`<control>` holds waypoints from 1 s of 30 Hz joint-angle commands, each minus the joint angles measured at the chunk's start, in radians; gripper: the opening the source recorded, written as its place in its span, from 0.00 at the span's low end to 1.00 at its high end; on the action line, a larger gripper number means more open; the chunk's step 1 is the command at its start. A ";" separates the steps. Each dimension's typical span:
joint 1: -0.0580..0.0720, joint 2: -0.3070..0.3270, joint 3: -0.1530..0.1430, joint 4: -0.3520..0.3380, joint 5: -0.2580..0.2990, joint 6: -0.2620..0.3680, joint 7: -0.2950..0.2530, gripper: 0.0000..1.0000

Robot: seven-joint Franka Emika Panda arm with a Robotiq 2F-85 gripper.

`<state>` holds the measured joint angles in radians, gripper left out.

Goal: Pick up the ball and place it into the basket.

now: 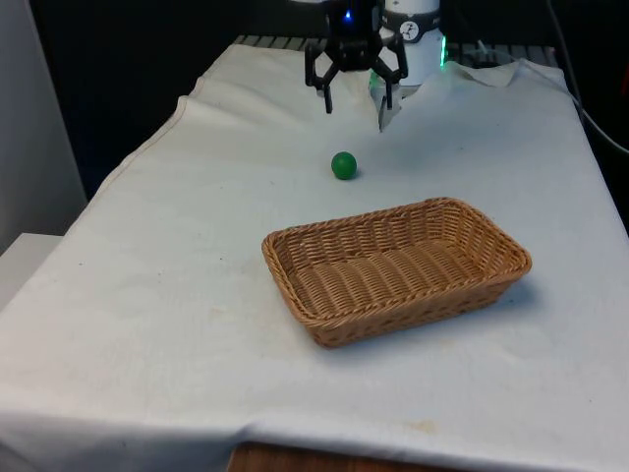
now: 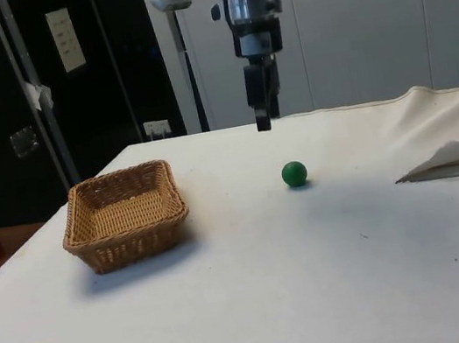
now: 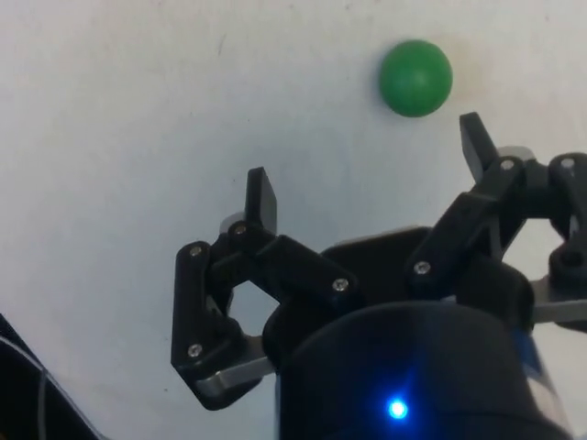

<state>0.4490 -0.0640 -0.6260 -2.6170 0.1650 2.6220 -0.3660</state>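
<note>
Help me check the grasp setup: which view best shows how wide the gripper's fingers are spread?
The wrist view: the gripper has both fingers spread wide with white cloth between them, and the green ball beyond. The front view also shows the open gripper, smaller. The side view shows the gripper edge-on, its fingers overlapping.

Dark cabinets [image 2: 21,101] behind; white-clothed table [image 2: 255,265]; pale wall [image 2: 362,15].

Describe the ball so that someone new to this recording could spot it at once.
On the white cloth covering the table sits a woven wicker basket, empty. Beyond it, towards the gripper hanging open above, lies the ball: small, round, plain green, alone on bare cloth.
</note>
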 commanded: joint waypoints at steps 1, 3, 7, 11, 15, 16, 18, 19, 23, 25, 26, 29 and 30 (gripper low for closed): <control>0.006 -0.001 0.000 -0.006 0.024 0.016 -0.019 1.00; 0.006 0.021 0.003 -0.009 0.049 0.035 -0.040 1.00; 0.007 0.055 0.008 -0.009 0.067 0.063 -0.054 1.00; 0.006 0.084 0.013 -0.012 0.062 0.095 -0.049 1.00; 0.005 0.103 0.015 -0.021 0.060 0.125 -0.048 1.00; 0.004 0.106 0.013 -0.012 0.053 0.105 -0.045 1.00; 0.005 0.110 0.016 -0.033 0.064 0.145 -0.049 1.00; 0.005 0.111 0.017 -0.037 0.065 0.150 -0.050 1.00; 0.003 0.121 0.014 -0.047 0.054 0.155 -0.045 1.00; 0.002 0.117 0.019 -0.059 0.078 0.174 -0.061 1.00; 0.001 0.119 0.020 -0.062 0.082 0.178 -0.063 1.00; 0.001 0.129 0.023 -0.063 0.095 0.184 -0.069 1.00; 0.001 0.134 0.025 -0.062 0.100 0.186 -0.072 1.00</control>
<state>0.4510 0.0790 -0.6120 -2.6720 0.2310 2.7960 -0.4150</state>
